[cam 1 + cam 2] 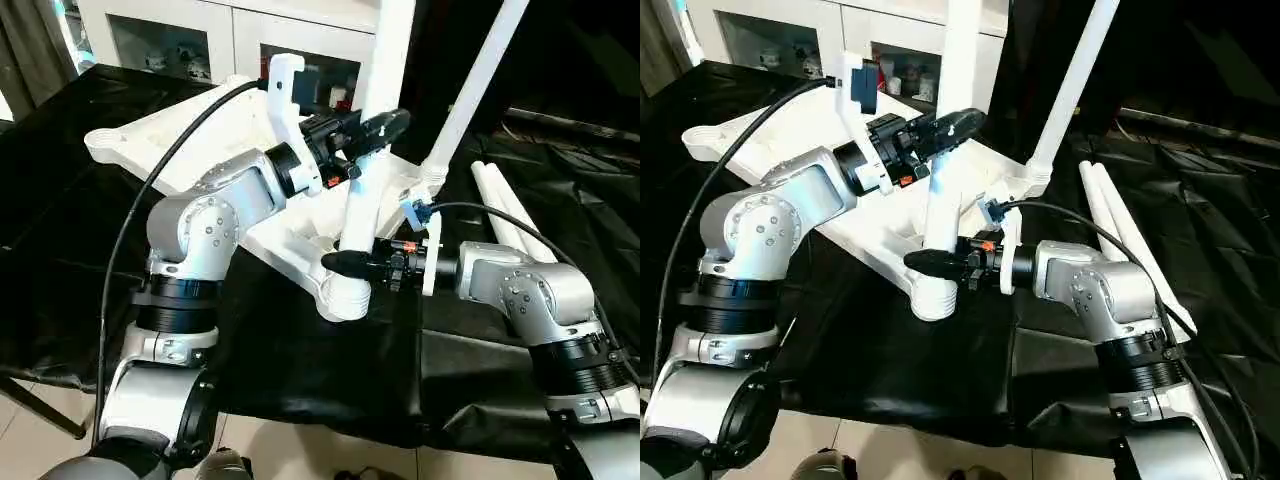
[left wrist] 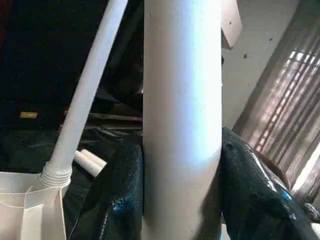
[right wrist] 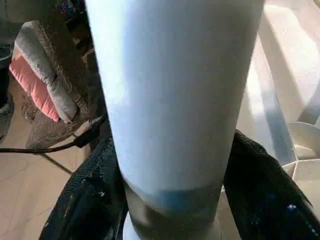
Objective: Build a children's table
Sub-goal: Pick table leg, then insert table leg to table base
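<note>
At the front is a pale tiled floor [image 1: 300, 445], just below the edge of the bench [image 1: 300, 380], which has a black cloth over it. On the cloth lies the white tabletop [image 1: 190, 135], upside down, so its ribs and round corner sockets face up.

One white leg [image 1: 365, 190] stands up in the nearest corner socket [image 1: 345, 295]. The right hand [image 1: 345, 263] is clamped on this leg low down, just above the socket, with a black finger on each side. The left hand [image 1: 375, 128] is clamped on the same leg higher up (its two dark fingers [image 2: 125, 195] press both sides of the tube).

A second leg [image 1: 475, 85] stands tilted in the next corner socket, a bit farther back. Two more legs [image 1: 510, 210] lie flat on the cloth to the right.

At the back stands a white cabinet [image 1: 190, 40] with glass doors. The left wrist view shows a window blind [image 2: 287, 115] with light coming through.
</note>
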